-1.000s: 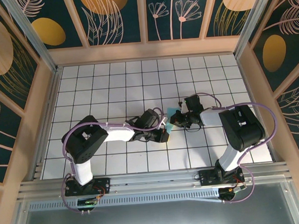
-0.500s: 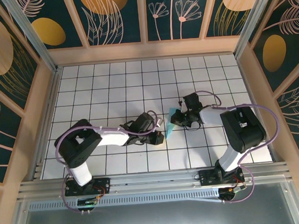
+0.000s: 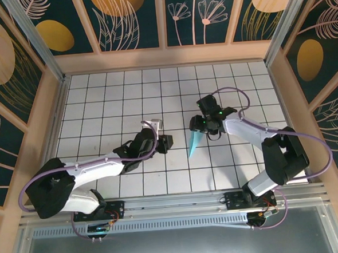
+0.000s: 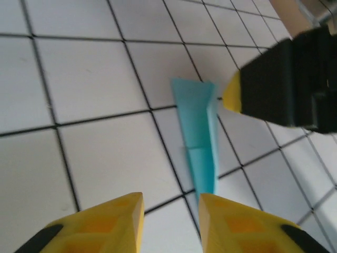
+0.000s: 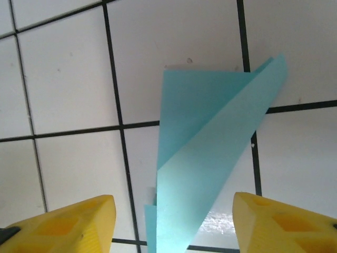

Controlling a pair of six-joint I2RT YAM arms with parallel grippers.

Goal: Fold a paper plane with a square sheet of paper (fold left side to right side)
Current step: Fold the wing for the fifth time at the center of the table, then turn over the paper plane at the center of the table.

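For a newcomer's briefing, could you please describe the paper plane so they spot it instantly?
On the white grid table, look right of centre, by the right gripper. The paper plane lies there: a slim turquoise dart, the only loose thing on the tiles.

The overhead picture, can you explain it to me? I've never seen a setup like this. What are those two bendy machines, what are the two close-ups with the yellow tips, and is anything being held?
Those are two robot arms bolted to the near edge of a white tiled table, seen from a camera above and behind them. Each arm ends in two fingers: the left fingers and the right fingers. The two close-ups come from small cameras on the wrists, so the yellow tips at the bottom of each are that arm's own fingers. On the table lies the paper plane, a slim pointed fold of turquoise paper. Both pairs of fingers stand open and neither holds it. The right pair is by its wide end.
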